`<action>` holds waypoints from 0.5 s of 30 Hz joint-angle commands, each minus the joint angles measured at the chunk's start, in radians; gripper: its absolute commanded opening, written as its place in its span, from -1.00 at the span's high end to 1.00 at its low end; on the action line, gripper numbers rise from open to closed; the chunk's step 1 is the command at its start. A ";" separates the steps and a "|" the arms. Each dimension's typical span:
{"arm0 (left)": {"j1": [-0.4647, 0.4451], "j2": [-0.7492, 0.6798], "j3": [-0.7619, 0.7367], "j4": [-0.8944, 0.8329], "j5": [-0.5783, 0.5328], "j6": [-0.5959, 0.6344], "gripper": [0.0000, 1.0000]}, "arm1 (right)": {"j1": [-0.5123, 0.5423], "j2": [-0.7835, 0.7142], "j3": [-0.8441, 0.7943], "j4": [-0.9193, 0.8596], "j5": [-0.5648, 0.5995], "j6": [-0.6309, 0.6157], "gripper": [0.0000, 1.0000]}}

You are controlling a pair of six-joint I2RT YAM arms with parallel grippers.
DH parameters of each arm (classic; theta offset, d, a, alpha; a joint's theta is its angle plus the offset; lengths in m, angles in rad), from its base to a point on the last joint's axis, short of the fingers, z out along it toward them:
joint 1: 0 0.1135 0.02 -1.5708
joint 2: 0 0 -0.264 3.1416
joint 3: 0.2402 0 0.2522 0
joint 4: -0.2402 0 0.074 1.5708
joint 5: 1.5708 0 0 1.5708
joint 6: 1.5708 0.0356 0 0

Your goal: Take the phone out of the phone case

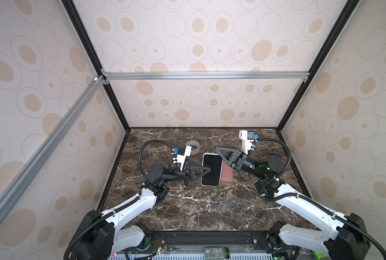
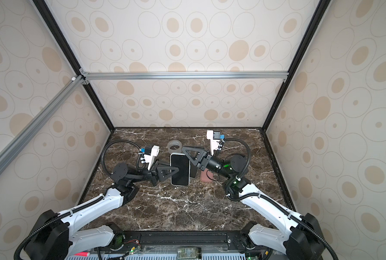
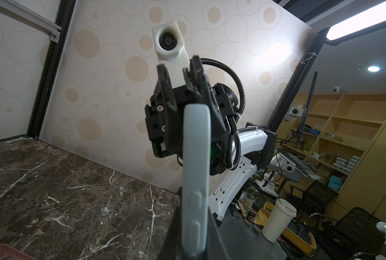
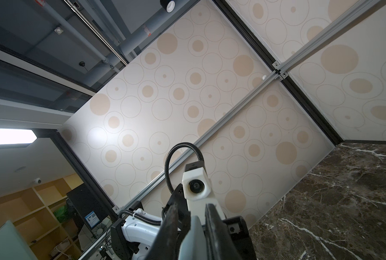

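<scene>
The phone (image 1: 211,169) (image 2: 180,169) is held above the marble table, black screen up, with a pale rim that looks like the phone case. My left gripper (image 1: 206,170) (image 2: 176,170) is shut on its left long edge. In the left wrist view that pale edge with button covers (image 3: 195,180) runs out from between my left gripper's (image 3: 194,225) dark fingers. My right gripper (image 1: 218,150) (image 2: 185,150) is closing on the far right corner. The right wrist view shows the pale edge (image 4: 193,236) between my right gripper's fingers, with room left beside it.
A pink phone cover (image 1: 227,175) (image 2: 205,177) lies flat on the table under the right wrist; its corner (image 3: 3,252) shows in the left wrist view. A grey tape roll (image 1: 193,146) (image 2: 174,145) sits just behind the phone. Patterned walls enclose three sides.
</scene>
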 commanded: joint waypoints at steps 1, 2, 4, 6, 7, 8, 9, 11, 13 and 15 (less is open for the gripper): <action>-0.010 -0.025 0.028 0.099 0.002 -0.013 1.00 | 0.007 0.007 -0.011 0.035 -0.011 0.021 0.56; -0.010 -0.026 0.028 0.098 0.002 -0.013 1.00 | 0.009 0.007 -0.011 0.037 -0.010 0.023 0.57; -0.010 -0.026 0.029 0.098 0.000 -0.012 1.00 | 0.012 0.010 -0.010 0.039 -0.009 0.026 0.59; -0.010 -0.023 0.032 0.098 0.002 -0.012 1.00 | 0.017 0.013 -0.010 0.040 -0.009 0.033 0.62; -0.010 -0.023 0.034 0.098 0.002 -0.011 1.00 | 0.019 0.016 -0.011 0.046 -0.008 0.038 0.63; -0.009 -0.024 0.034 0.098 0.002 -0.011 1.00 | 0.021 0.019 -0.011 0.052 -0.008 0.044 0.64; -0.010 -0.025 0.035 0.096 0.002 -0.009 1.00 | 0.023 0.022 -0.010 0.057 -0.009 0.053 0.64; -0.009 -0.028 0.039 0.085 0.004 -0.002 1.00 | 0.024 0.023 -0.010 0.059 -0.009 0.061 0.65; -0.009 -0.031 0.041 0.077 0.004 0.003 1.00 | 0.025 0.019 -0.011 0.060 -0.003 0.069 0.70; -0.010 -0.032 0.042 0.069 0.004 0.007 1.00 | 0.025 0.015 -0.009 0.055 -0.003 0.074 0.73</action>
